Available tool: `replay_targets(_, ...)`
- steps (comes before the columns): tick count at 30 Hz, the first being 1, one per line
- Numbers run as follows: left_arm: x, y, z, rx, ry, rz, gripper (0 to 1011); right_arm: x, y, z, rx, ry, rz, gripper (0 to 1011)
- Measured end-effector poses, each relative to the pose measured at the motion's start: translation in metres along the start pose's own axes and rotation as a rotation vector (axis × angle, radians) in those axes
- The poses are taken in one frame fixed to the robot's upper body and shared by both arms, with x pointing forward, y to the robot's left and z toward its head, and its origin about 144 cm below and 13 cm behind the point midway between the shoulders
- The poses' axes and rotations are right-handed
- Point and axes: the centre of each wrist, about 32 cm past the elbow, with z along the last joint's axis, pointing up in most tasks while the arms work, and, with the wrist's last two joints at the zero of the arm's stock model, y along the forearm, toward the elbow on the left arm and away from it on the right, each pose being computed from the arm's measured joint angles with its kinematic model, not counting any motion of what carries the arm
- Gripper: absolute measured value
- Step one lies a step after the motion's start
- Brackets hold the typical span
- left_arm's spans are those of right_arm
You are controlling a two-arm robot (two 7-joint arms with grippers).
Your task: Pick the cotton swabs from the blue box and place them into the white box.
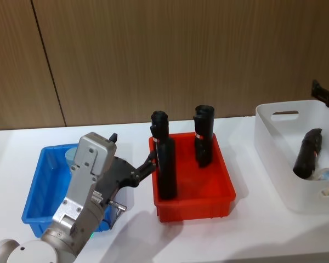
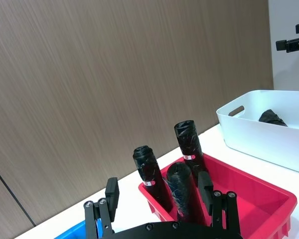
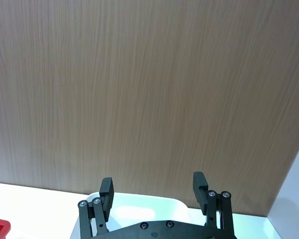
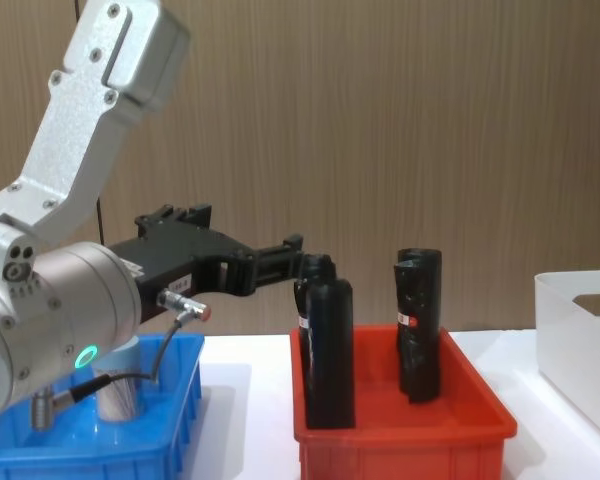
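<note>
The left gripper (image 1: 149, 162) sits left of centre in the head view, raised above the right rim of the blue box (image 1: 35, 186) with its fingers spread and nothing between them; the chest view puts it (image 4: 302, 252) at mid-height, level with the tops of the black bottles (image 4: 327, 350) standing in the red bin (image 4: 400, 432). One cotton swab jar (image 4: 119, 385) remains in the blue box, at the lower left of the chest view, partly screened by the arm; its pale lid (image 1: 75, 153) shows just behind the wrist housing in the head view. The white box (image 1: 279, 148) occupies the right edge of the head view and holds a dark item (image 1: 308, 152) and what appears to be a pale-lidded jar (image 1: 324, 175) at its near end. The right gripper (image 3: 153, 186) is held high over the white box's far rim with its fingers apart and empty, and seems idle. Judged from this layout, the step in hand is the reach for the remaining jar. It would be done well by drawing the left gripper back and down over the jar, clear of the bottles, keeping the fingers wide until they straddle the body below the lid, then closing squarely. The risk noted is a brush against the nearest bottle or the blue box wall.
</note>
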Motion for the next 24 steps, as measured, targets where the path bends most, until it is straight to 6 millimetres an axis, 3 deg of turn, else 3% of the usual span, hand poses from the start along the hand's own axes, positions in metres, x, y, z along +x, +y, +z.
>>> replay_targets(24, 0.0, 0.0, 0.0, 0.0, 0.0, 0.0, 1004, 0.001, -0.0009, 0.0001, 0.0, -0.002, -0.002, 1001)
